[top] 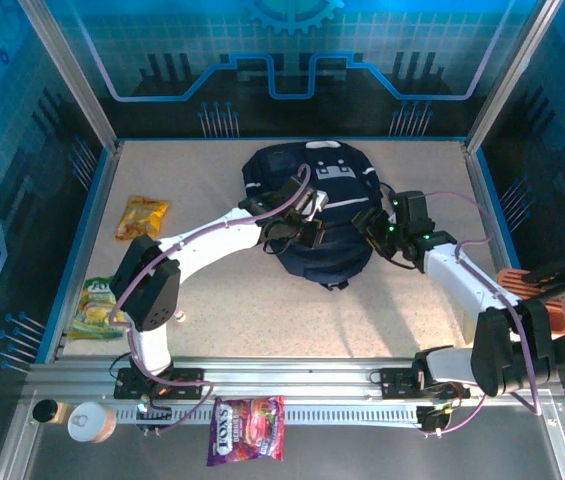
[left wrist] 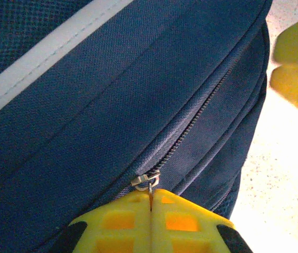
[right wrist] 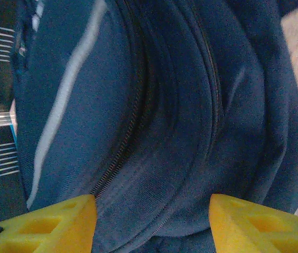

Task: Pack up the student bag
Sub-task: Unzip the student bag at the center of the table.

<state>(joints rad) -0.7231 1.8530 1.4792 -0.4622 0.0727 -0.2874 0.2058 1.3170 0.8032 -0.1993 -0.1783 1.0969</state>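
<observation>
Left hand (left wrist: 150, 203) clamped the student bag's (top: 322, 225) zipper pull (left wrist: 146, 181), the zipper track (left wrist: 201, 113) running away from it; right hand (right wrist: 151, 211), spread apart, faced the bag's right side.

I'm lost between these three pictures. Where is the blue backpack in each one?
Top view: the backpack lies in the middle of the table.
Left wrist view: the backpack takes the left and centre, above the left claw, which is shut on the zipper pull.
Right wrist view: the backpack stretches across behind the open right claw.
Shared landmark: the pale stripe on the fabric.
</observation>
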